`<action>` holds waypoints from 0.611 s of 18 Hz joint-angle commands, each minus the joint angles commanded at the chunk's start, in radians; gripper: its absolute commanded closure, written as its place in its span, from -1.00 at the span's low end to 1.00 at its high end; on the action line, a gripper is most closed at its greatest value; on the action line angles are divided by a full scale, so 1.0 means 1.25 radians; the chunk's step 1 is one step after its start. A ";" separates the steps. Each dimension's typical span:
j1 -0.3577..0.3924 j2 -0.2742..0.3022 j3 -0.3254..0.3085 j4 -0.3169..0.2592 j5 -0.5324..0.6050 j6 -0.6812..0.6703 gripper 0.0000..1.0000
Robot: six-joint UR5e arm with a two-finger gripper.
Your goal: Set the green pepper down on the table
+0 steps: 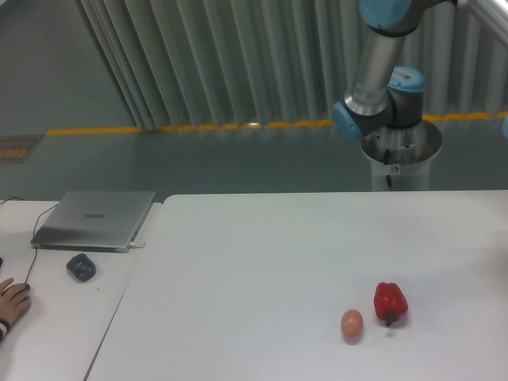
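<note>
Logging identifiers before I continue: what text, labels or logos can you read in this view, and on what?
Laptop lid: a faint mark at its centre, too blurred to read.
Robot base: a small red and white sticker, too small to read.
Floor plate at far left: patterned, no legible text.
Nothing else carries writing.
</note>
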 joint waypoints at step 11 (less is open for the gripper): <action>-0.058 0.039 0.085 -0.098 -0.148 -0.077 0.23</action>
